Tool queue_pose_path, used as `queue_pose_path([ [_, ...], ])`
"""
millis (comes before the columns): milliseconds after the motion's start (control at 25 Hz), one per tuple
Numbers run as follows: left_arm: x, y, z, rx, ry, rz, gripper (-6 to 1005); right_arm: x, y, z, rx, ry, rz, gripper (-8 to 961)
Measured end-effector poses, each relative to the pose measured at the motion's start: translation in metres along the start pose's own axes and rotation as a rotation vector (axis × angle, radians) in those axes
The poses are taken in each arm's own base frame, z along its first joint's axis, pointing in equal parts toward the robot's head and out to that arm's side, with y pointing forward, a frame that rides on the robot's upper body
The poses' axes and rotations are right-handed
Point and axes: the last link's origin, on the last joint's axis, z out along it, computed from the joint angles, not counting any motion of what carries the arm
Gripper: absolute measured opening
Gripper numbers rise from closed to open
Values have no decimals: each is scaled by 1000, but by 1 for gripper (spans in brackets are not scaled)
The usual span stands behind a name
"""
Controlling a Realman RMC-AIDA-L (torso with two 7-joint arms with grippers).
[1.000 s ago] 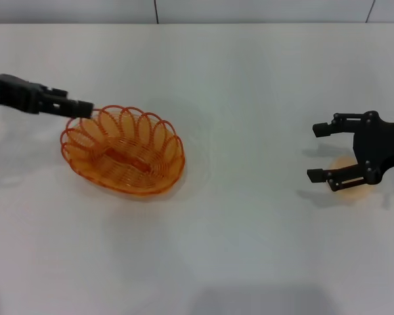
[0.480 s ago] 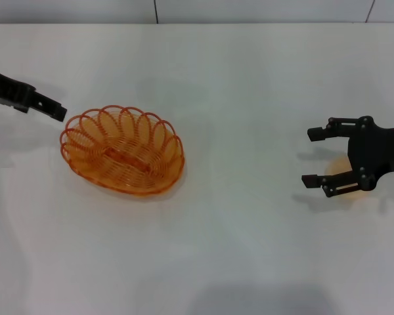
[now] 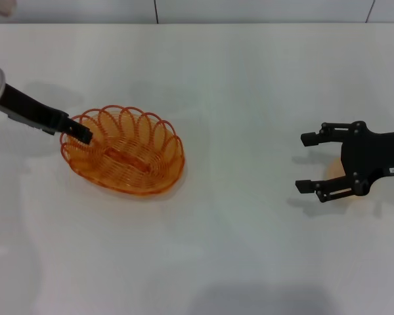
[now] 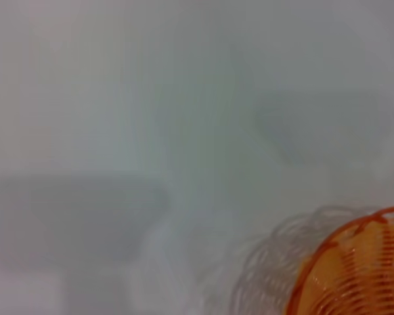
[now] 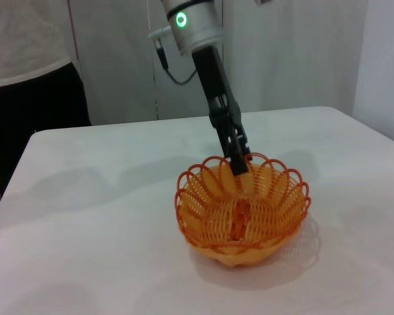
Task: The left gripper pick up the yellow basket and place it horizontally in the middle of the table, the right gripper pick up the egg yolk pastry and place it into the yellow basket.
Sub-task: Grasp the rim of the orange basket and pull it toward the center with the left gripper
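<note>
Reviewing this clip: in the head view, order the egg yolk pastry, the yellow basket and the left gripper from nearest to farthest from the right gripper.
1. The egg yolk pastry, on the table's right side, directly under the open right gripper.
2. The yellow basket, left of centre.
3. The left gripper, at the basket's far left rim.

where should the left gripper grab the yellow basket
Pinch the scalloped rim at the end of the yellow basket nearest the left gripper, coming down from above. The open wire loops let one finger slip inside the wall and one outside, and the left gripper's tip is already at that rim.
</note>
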Motion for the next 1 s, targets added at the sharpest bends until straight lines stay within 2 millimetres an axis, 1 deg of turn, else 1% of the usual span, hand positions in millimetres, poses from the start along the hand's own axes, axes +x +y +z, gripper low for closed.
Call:
queue_pose_path([
  [160, -2, 1, 6, 0, 0, -3, 751, 1, 0, 0, -1, 8, 1, 881],
  [560, -3, -1, 8, 22, 1, 3, 733, 2, 2, 2, -4, 12, 3, 881],
  [800, -1, -2, 9, 32, 15, 7, 513, 2, 1, 2, -3, 12, 7, 880],
  [1000, -1, -2, 9, 35, 19, 5, 293, 4, 3, 2, -3, 11, 13, 880],
])
